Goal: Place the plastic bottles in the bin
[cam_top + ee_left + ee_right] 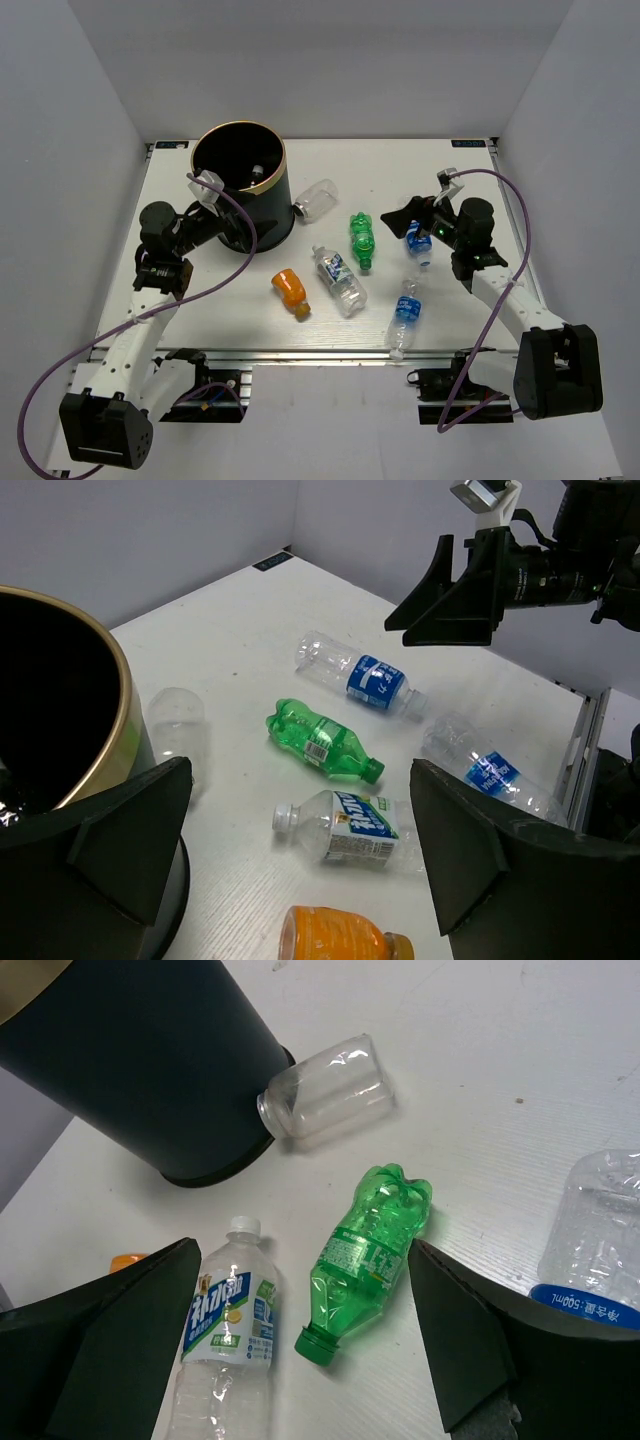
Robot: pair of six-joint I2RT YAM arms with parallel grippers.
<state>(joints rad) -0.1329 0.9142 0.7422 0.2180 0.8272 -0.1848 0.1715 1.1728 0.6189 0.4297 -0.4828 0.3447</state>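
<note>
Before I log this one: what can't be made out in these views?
1. Inside of the bin: top view, the black interior swallows the contents.
2. Orange bottle: left wrist view, cut off by the bottom edge.
3. Blue-label bottle: right wrist view, cut off by the right edge.
4. Label text on the white-label bottle: top view, too small to read.

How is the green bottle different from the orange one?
The green bottle is long and slim; the orange bottle is shorter and stubbier. The green one lies farther back and more to the right; the orange one lies nearer the front. Both lie on their sides, capped, outside the bin.
</note>
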